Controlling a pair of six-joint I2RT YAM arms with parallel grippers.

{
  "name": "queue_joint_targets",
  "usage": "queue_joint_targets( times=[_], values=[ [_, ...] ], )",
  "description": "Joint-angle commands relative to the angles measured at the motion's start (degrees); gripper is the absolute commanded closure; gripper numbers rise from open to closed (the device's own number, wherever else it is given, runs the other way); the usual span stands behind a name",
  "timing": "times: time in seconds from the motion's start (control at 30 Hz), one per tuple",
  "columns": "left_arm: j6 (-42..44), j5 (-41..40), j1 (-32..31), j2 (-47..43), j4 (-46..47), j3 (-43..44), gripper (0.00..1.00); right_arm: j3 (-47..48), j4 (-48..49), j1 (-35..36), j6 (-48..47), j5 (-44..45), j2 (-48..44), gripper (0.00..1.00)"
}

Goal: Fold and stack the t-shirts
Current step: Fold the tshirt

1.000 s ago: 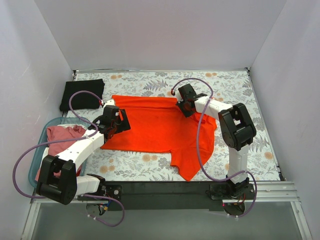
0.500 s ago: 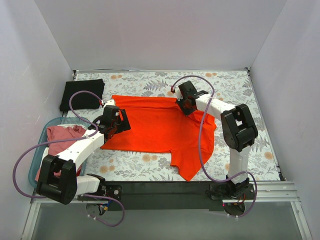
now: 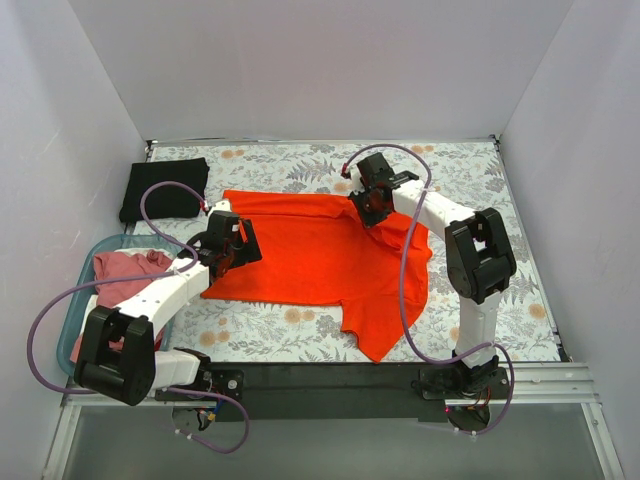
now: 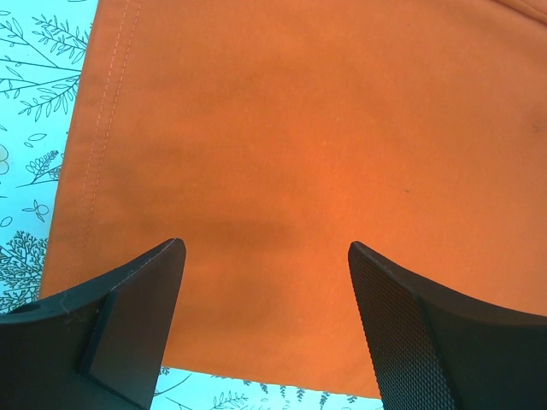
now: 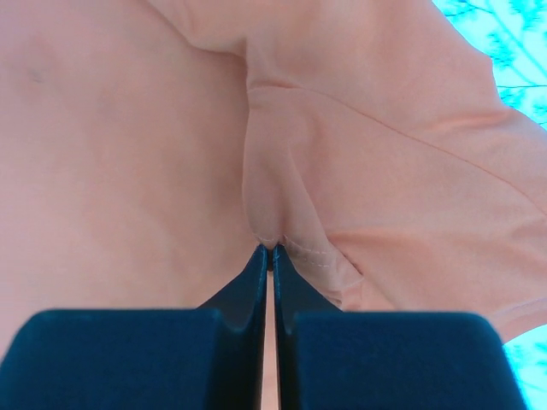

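Pinching orange t-shirt on floral table: right gripper; left gripper spread; white walls.

Open lanes: table far-R corner & front strip. Blocking: orange tee ctr, black tee far L, basket L edge.

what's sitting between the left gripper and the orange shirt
Nothing visible. The left gripper hangs open just above the orange-red t-shirt, only bare cloth showing between its fingers. The right gripper is shut on a pinch of the same shirt.
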Motion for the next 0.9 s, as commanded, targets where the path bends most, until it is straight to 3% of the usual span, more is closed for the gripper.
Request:
queue_joint_targets(
  times=[0.0,0.27,0.43,0.63,0.87],
  values=[
    [0.83,0.30,-0.20,-0.04,0.27,1.32,0.24,3.48,-3.03,-0.01,3.83,-5.05,1.09,0.92],
    [0.83,0.30,-0.20,-0.04,0.09,1.32,0.24,5.76,-3.74,-0.27,7.62,-12.95,2.15,0.64],
    [0.22,0.38,-0.20,-0.04,0.09,1.41,0.24,4.10,-2.16,-4.22,8.40,-18.50,-1.54,0.61],
    [-0.84,1.78,-0.20,1.10,0.01,2.11,0.24,-4.16,3.37,-13.80,11.92,-23.33,-7.17,0.62],
    [-9.34,18.81,-1.07,7.33,0.97,9.12,0.24,-13.38,10.12,-20.65,16.29,-23.94,-12.78,0.58]
  ],
)
